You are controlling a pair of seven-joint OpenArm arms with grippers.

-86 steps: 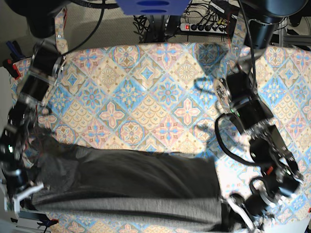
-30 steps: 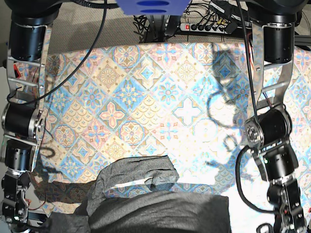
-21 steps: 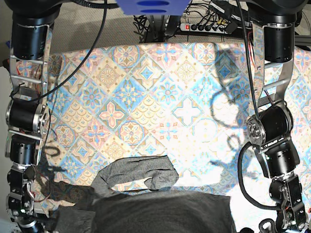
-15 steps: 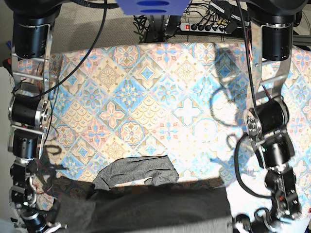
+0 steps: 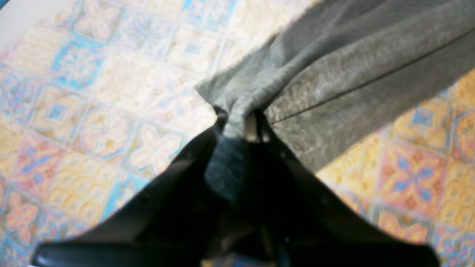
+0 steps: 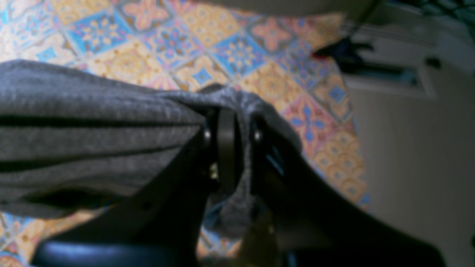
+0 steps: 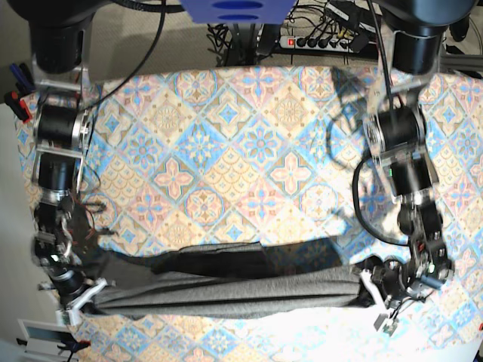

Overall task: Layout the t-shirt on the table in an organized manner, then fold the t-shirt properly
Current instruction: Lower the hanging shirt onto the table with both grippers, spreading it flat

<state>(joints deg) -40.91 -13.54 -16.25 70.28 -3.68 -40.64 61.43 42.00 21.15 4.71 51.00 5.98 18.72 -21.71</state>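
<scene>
The dark grey t-shirt (image 7: 226, 290) hangs as a long, taut band low over the table (image 7: 226, 151), stretched between both grippers. In the base view my left gripper (image 7: 370, 290) is shut on its right end and my right gripper (image 7: 90, 298) on its left end. The left wrist view shows the left gripper (image 5: 241, 122) pinching a bunched corner of the t-shirt (image 5: 352, 74) above the table (image 5: 92, 111). Seen from the right wrist, the right gripper (image 6: 230, 122) is shut on gathered cloth of the t-shirt (image 6: 92, 111), with the table (image 6: 222, 44) beneath. A darker fold (image 7: 211, 260) sags along the band's far side.
A power strip (image 7: 317, 41) with cables lies beyond the table's far edge. Red-handled tools (image 7: 16, 105) sit at the far left corner. The table's side edge and pale floor (image 6: 408, 148) show close to the right gripper.
Both arms swung away from the near edge, carrying the shirt further onto the table. The already stretched cloth has been lowered toward the table.
</scene>
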